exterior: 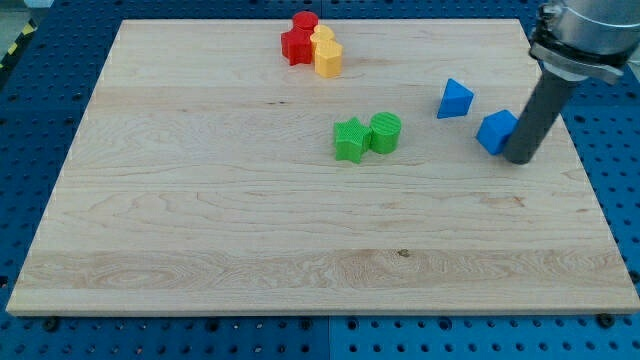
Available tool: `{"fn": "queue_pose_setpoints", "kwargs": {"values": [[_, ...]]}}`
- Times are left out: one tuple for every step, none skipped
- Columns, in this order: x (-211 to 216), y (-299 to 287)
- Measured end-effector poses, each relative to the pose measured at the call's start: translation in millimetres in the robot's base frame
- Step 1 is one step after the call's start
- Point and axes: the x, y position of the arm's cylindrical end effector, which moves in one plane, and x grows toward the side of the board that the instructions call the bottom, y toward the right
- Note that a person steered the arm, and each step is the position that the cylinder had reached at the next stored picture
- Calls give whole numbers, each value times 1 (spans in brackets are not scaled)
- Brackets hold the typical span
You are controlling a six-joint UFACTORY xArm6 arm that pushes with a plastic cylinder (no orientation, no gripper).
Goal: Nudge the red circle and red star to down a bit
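The red circle (305, 22) and the red star (295, 46) sit at the view's top centre of the wooden board (200, 200), touching two yellow blocks, one (322, 38) above the other (328, 60). My tip (519, 157) is far to the view's right, touching the right side of a blue block (495, 131). It is well apart from the red blocks.
A blue triangle block (454, 99) lies left of the blue block. A green star (350, 139) and a green cylinder (385, 132) sit side by side near the board's centre. The board's right edge is near the tip.
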Motion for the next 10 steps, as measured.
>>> {"fn": "queue_pose_setpoints", "kwargs": {"values": [[-16,-19],[-21,-36],[-22,-51],[-29,-60],[-58,-85],[-92,-125],[-130,-133],[-175,-133],[-222,-146],[-252,-163]]}}
